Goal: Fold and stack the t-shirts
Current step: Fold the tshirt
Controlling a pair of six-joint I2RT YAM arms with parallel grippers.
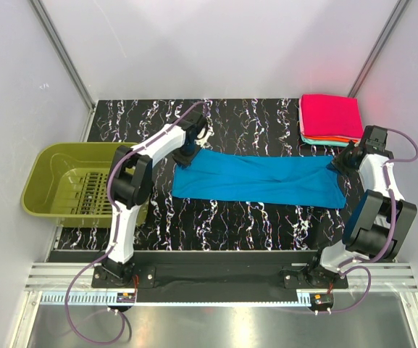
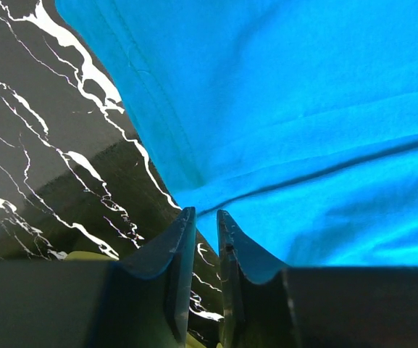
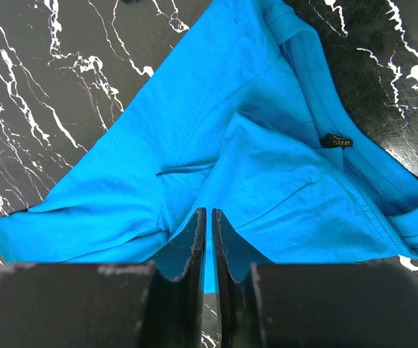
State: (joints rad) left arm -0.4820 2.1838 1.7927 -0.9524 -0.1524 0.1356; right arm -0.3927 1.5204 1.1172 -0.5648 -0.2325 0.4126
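Note:
The bright blue t-shirt (image 1: 259, 179) lies folded into a long band across the black marble table (image 1: 216, 217). My left gripper (image 1: 187, 156) is at its far left corner. In the left wrist view the left gripper (image 2: 205, 212) stands slightly open, its tips at the cloth's edge (image 2: 281, 109), with cloth and table showing between the jaws. My right gripper (image 1: 337, 165) is at the band's right end. In the right wrist view the right gripper (image 3: 209, 210) is shut on a fold of the blue t-shirt (image 3: 216, 130). Folded t-shirts (image 1: 330, 118) are stacked at the back right, magenta on top.
An olive-green plastic basket (image 1: 42, 190) stands at the table's left edge, beside the left arm. White walls close in the back and both sides. The collar with a black size tag (image 3: 336, 141) shows near the right gripper.

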